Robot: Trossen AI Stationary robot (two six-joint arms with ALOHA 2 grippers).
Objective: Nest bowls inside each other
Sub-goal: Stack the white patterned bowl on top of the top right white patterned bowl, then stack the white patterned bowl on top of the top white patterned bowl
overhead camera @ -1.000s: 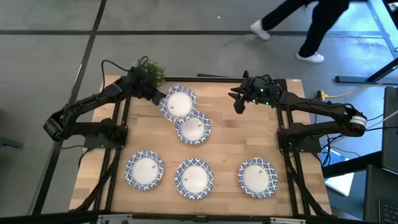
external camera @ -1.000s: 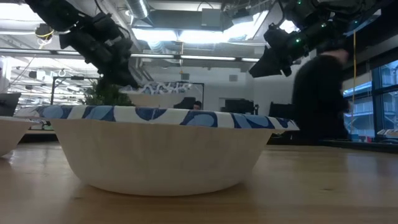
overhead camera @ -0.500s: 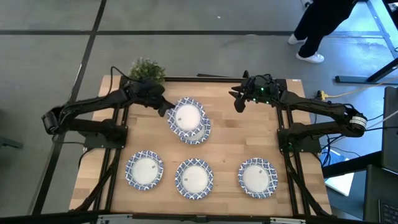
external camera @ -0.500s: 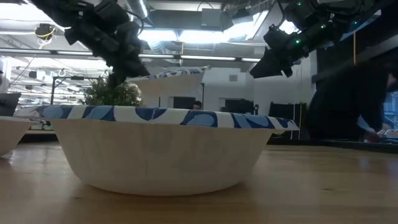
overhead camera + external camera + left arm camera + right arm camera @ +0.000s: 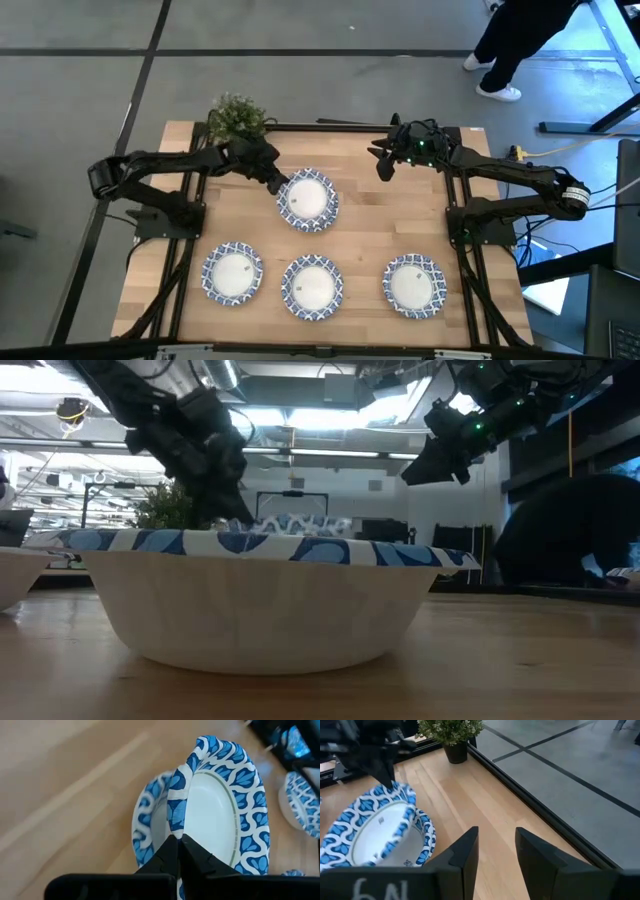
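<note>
Five blue-and-white rimmed bowls show in the high view. My left gripper [image 5: 279, 184] is shut on one bowl [image 5: 308, 197], held right over a second bowl [image 5: 145, 827] at the table's middle. Three more stand in a row near the near edge: left bowl [image 5: 233, 272], middle bowl [image 5: 312, 285], right bowl [image 5: 414, 284]. The middle one fills the low view [image 5: 270, 595]. My right gripper [image 5: 384, 165] hovers open above the far right part of the table, touching nothing. My left gripper pinches the upper bowl's rim [image 5: 176, 827] between its two fingers, on the bowl's left side. The fingers come from the table's left, slanting down. The bowl sits tilted over the lower bowl, its held side raised; whether its far side rests in the lower bowl I cannot tell.
A small green potted plant [image 5: 237, 116] stands at the table's far left corner, just behind my left arm. A person [image 5: 520, 40] stands on the floor beyond the far right edge. Bare wood lies between the two arms and right of the stacked bowls.
My left gripper has carried its bowl toward the table's right and near edge and lowered it, from beside the plant to right over the second bowl. The bowl now covers that bowl. The right arm has kept still.
</note>
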